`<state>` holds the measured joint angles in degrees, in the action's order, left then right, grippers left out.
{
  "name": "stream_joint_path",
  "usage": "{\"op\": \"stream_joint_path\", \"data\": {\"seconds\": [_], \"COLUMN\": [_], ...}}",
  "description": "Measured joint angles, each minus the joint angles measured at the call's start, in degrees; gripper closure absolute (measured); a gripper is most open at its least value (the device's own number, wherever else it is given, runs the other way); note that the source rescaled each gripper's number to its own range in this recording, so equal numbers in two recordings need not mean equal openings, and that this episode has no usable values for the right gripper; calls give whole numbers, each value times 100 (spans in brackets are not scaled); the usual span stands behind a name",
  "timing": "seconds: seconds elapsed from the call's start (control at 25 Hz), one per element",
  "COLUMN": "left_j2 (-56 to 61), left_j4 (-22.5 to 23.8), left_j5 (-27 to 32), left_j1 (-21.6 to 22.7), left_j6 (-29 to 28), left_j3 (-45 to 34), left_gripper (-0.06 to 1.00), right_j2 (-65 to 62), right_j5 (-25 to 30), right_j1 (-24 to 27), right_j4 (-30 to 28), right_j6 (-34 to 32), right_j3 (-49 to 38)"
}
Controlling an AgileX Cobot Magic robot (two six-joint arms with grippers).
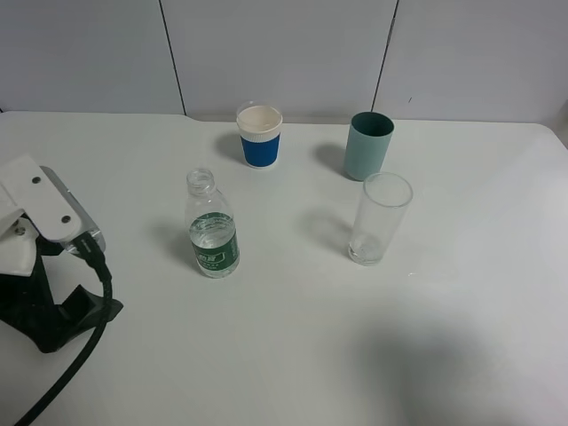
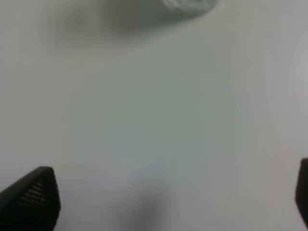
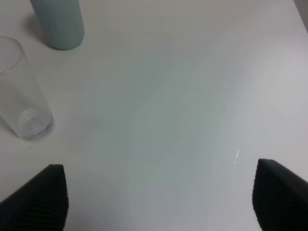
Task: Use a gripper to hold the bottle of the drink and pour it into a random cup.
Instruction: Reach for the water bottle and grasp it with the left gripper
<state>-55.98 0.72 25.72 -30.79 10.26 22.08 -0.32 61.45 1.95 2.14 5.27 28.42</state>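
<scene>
Currently the left gripper (image 2: 168, 197) hangs just above the white table (image 1: 293, 355) with its two black fingers (image 2: 33, 197) spread wide apart, one at each side of the left wrist view. Only bare tabletop lies between them, so it holds nothing. The left arm (image 1: 44, 257) sits at the near left corner in the high view, with a white bracket and a black cable trailing down from it. The bottle (image 1: 211, 226) stands upright on the table, near that arm but apart from it, with a green label and the clear drink (image 1: 213, 232) filling its lower part. In the left wrist view its base shows only as a blur at the far edge. The cup (image 1: 259, 135), white with a blue band, stands upright farther back, beyond the bottle and well apart from it. A teal cup (image 1: 368, 145) stands to the right of the white one, and a tall clear glass (image 1: 380, 217) stands in front of the teal cup, near it. The right gripper (image 3: 159, 197) is also spread wide over bare table and grips nothing; the glass and teal cup lie ahead of it to one side.
</scene>
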Motion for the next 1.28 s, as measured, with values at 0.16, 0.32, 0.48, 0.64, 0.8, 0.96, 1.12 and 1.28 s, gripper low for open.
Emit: {"op": "stream_joint_path", "data": {"seconds": [0.16,0.32,0.48,0.64,0.8,0.96,1.12,1.28], "left_j2": [-445,-842,-1160,-1598,-2001,-2305,-2696,-3219], "left_j4": [0,0,0,0,116,389,628,738], "left_j5": [-664,-960,-1739,-2572,-3086,-4055,-5280,-6138], "left_j1": [0,0,0,0,0,0,0,0], "left_j6": [-310,-367,-502,-849,-1083,-1311,-1386,-1454], "left_j3": [-188,-309,-315,-315,-334,-620,-949,-1043], "left_gripper": [-6,-6,-6,-6,-6,-6,-6,-6], "right_j2": [0,0,0,0,0,0,0,0], "right_j5": [0,0,0,0,0,0,0,0], "right_j1": [0,0,0,0,0,0,0,0], "right_j4": [0,0,0,0,0,0,0,0], "right_j6": [0,0,0,0,0,0,0,0], "right_j3": [0,0,0,0,0,0,0,0]}}
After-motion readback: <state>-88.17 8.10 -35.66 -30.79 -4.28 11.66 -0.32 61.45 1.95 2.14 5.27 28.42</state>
